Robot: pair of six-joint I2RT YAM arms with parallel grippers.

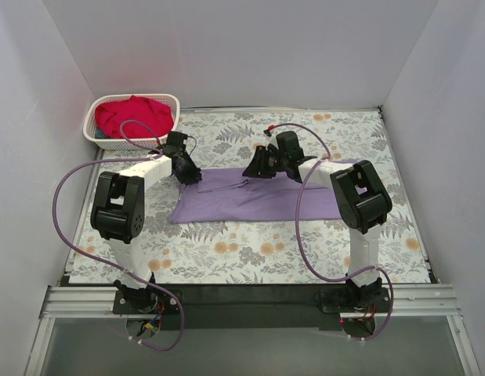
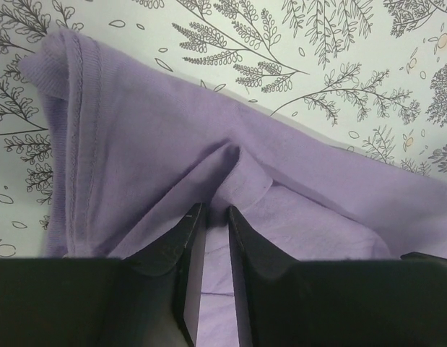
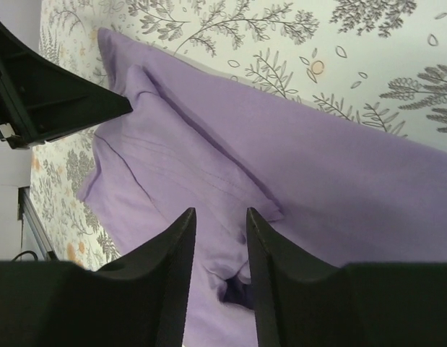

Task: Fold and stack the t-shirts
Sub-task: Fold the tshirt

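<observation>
Nearest to my bases lies the floral table cover [image 1: 266, 251], bare along its near strip. Past that strip the lavender t-shirt [image 1: 258, 200] is spread flat across the middle of the table. It is a long band running left to right with one layer folded over another.

My left gripper [image 2: 212, 210] is down on the shirt's far left end. Its jaws are drawn close together, with a raised ridge of lavender cloth pinched between the tips, and creases run away from the pinch. Just to the left of it in the wrist view a stitched hem [image 2: 77, 116] runs along the shirt's edge, with the printed cover showing beyond.

My right gripper [image 3: 219, 213] is at the shirt's far edge near the middle, tilted toward the left one and a little apart from it. Its fingers stand apart, with the upper folded layer of cloth lying between and beneath them. I cannot tell whether the tips touch the cloth.

Farthest away, in the far left corner, the red t-shirt [image 1: 132, 113] is heaped in the white lattice basket [image 1: 173, 100], well apart from both grippers.
</observation>
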